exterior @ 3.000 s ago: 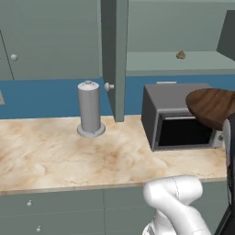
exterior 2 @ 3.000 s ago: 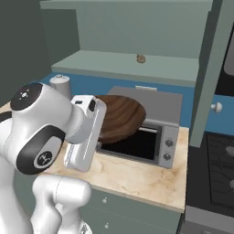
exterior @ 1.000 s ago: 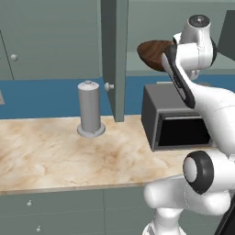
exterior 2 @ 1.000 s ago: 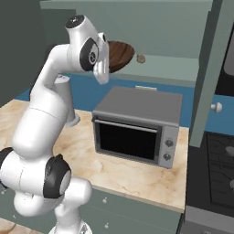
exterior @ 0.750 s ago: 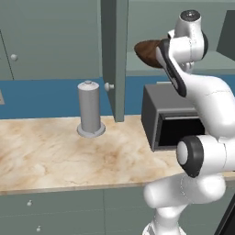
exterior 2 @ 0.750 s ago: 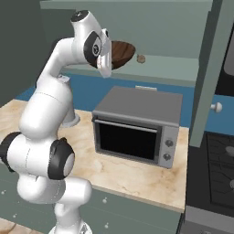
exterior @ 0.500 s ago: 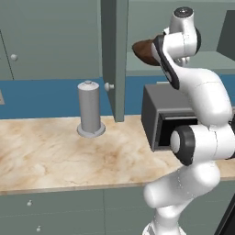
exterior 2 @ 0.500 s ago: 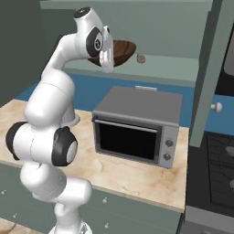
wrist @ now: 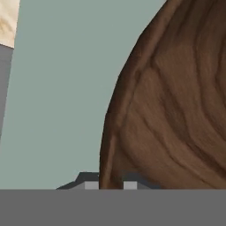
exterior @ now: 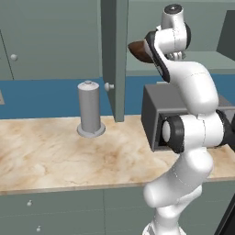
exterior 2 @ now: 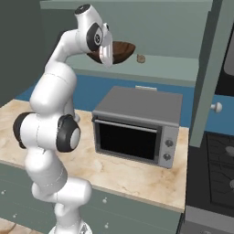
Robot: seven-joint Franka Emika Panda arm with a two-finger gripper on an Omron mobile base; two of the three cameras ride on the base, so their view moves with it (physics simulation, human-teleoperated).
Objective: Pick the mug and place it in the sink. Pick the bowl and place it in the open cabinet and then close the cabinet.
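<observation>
The dark brown wooden bowl [exterior: 137,48] [exterior 2: 122,49] is up at the level of the open cabinet's shelf [exterior 2: 160,68], roughly upright, above the microwave. My gripper [exterior 2: 109,54] [exterior: 149,47] reaches up from the left and is shut on the bowl's rim. In the hand view the rim of the bowl [wrist: 176,110] runs down between my gripper's [wrist: 110,186] two dark tips, with the pale green shelf behind. Whether the bowl touches the shelf I cannot tell. The mug and the sink are out of view.
The dark grey microwave [exterior 2: 137,123] [exterior: 153,114] stands on the marble counter under the shelf. The cabinet's open doors [exterior: 114,55] [exterior 2: 208,68] jut out on both sides. A small brown thing [exterior 2: 140,58] sits on the shelf. A grey canister [exterior: 90,108] stands left; the stove [exterior 2: 215,160] is right.
The arm has lifted the bowl from microwave height up to the cabinet shelf. Over the last second it shifted the bowl a little further left along the shelf.
</observation>
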